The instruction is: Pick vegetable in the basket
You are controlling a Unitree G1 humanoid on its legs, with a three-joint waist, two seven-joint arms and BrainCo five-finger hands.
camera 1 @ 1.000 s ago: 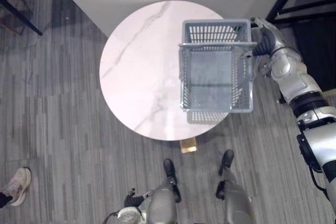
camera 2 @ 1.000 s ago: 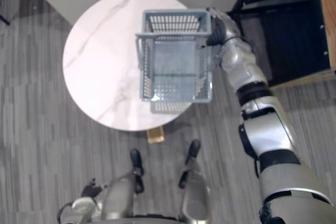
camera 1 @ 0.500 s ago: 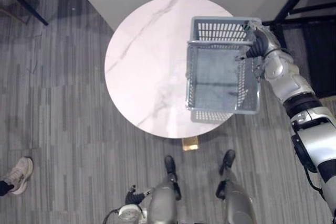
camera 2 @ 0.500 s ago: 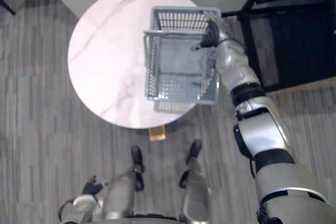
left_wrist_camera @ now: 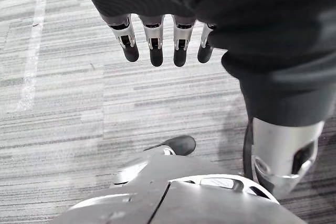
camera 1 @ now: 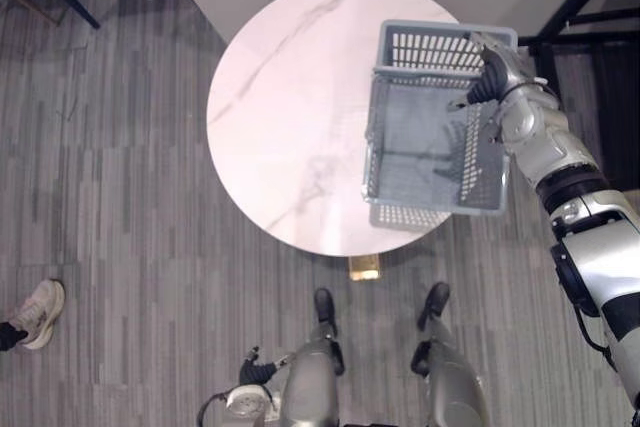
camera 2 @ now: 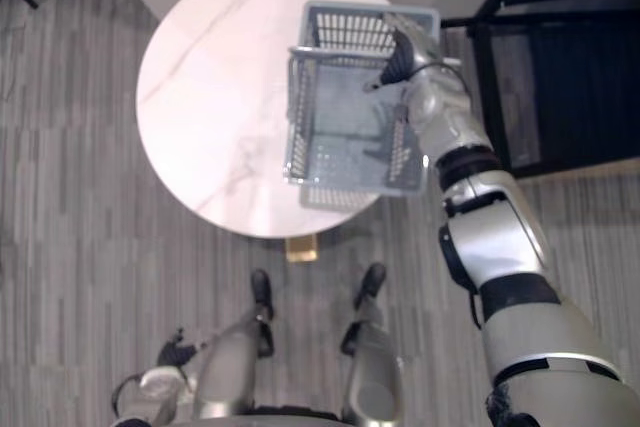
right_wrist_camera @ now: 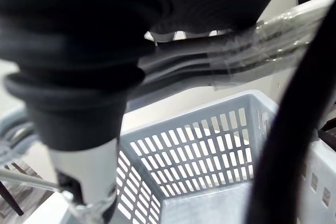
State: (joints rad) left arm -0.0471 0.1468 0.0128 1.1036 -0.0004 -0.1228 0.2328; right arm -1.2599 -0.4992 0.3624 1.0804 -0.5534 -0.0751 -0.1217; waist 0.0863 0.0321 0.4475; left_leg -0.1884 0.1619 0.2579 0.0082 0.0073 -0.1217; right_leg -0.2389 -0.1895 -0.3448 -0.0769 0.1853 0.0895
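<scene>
Nothing lies in the grey basket [camera 1: 435, 147] yet, so I judge all the picking is ahead. It overhangs the round table's [camera 1: 290, 107] right edge, my right hand [camera 1: 492, 72] at its rim, grip I cannot tell; my left hand [left_wrist_camera: 156, 53] hangs slack, below the table.

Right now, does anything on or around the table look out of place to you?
Yes: the grey basket, with the right hand at its rim, is askew, overhanging the round table's right edge, and it holds no vegetable.

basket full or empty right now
Empty: inside the basket only its bare grey bottom shows from above, with no vegetable in it.
</scene>
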